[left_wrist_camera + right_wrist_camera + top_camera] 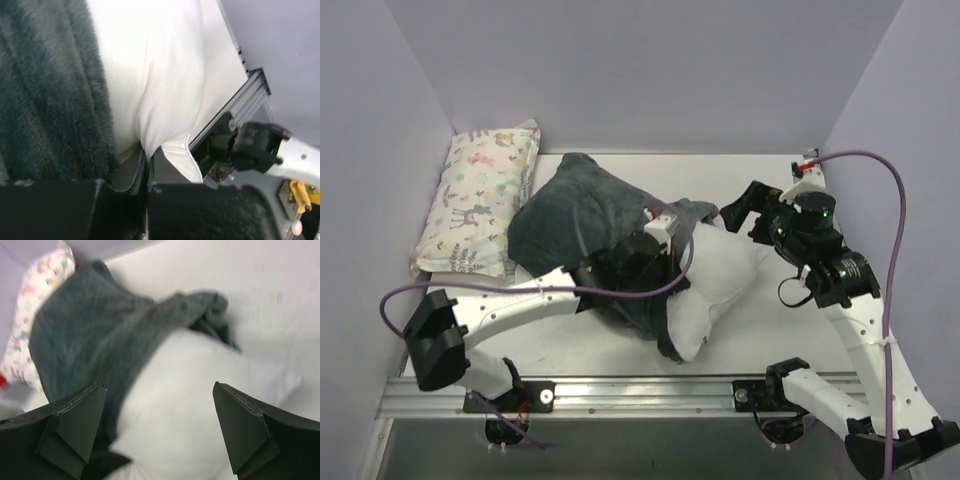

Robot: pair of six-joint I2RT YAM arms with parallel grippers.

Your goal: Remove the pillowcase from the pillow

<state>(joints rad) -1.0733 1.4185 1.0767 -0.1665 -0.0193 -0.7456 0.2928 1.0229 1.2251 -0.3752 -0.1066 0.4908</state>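
Note:
The dark grey-teal plush pillowcase (570,215) lies bunched over the left part of the white pillow (720,275), whose right half is bare. My left gripper (147,152) is shut, pinching a fold of the white pillow (160,65) right beside the plush pillowcase (45,90). In the top view its wrist (630,262) sits over the middle of the bundle. My right gripper (160,387) hangs open above the bare pillow (200,400), nothing between its fingers, with the pillowcase (85,335) to its left. The top view shows the right gripper (745,212) at the pillow's right end.
A small pastel animal-print pillow (480,200) leans against the back left wall. An aluminium rail (650,385) runs along the near edge, close to the pillow's near corner, with the right arm's base (255,147) on it. Purple walls close in three sides.

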